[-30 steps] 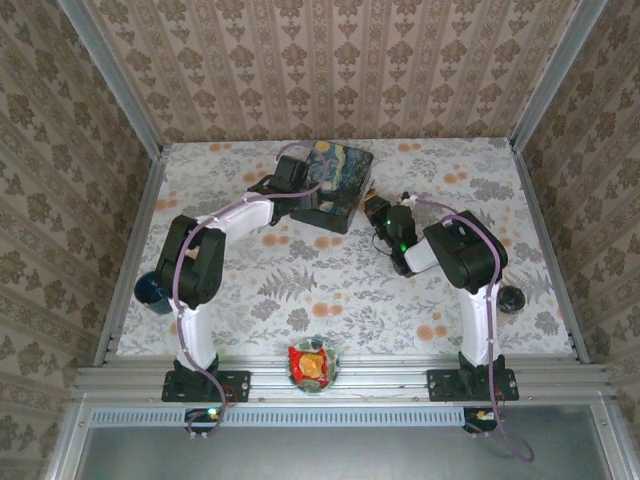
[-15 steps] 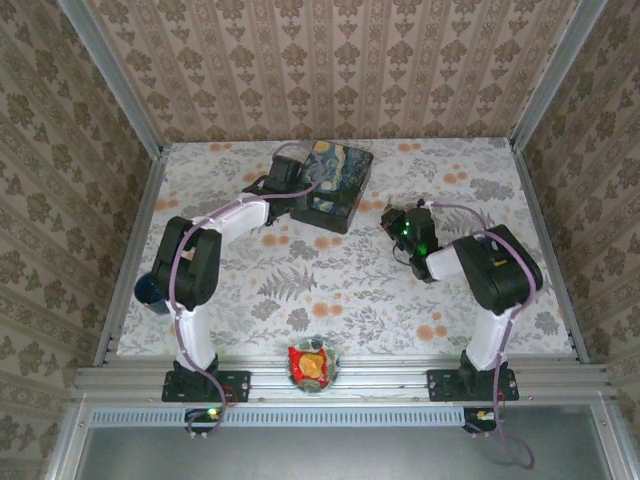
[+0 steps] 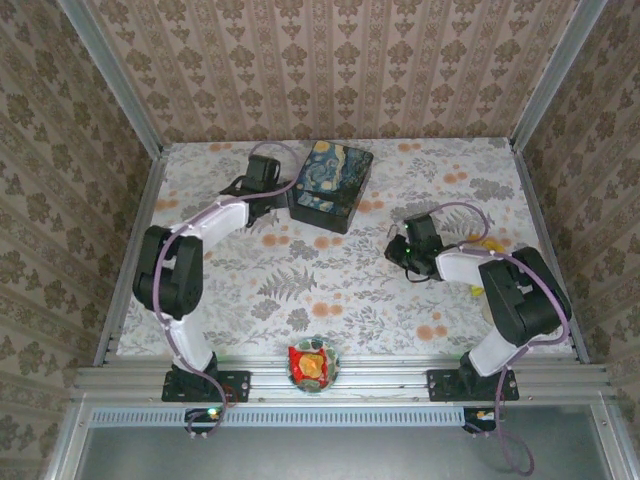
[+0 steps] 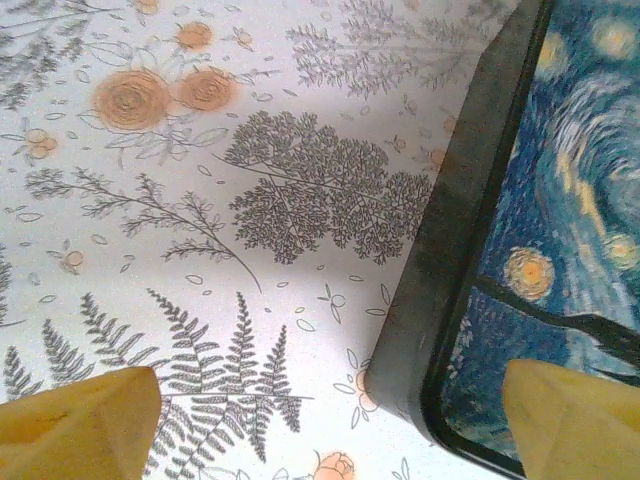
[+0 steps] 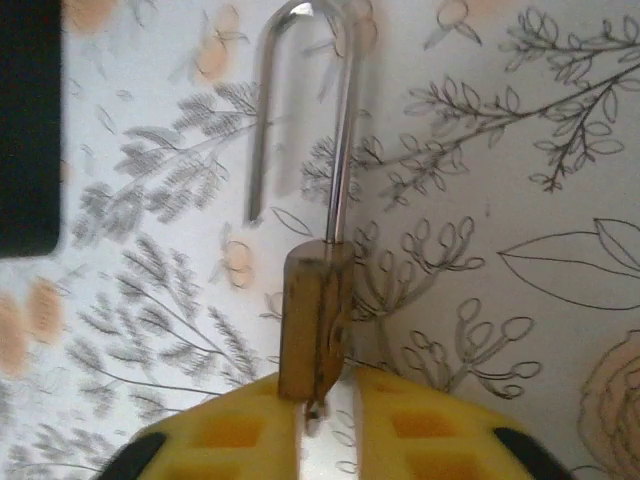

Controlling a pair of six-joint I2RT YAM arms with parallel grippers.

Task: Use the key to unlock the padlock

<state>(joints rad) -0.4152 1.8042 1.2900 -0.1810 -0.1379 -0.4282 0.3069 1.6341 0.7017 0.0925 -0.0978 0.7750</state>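
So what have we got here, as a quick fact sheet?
Right gripper: opening, slightly apart at the lower end of the padlock's body
Shackle: open, one leg out of the body
Left gripper: open, at a corner of the painted tin
Table: covered in a floral print
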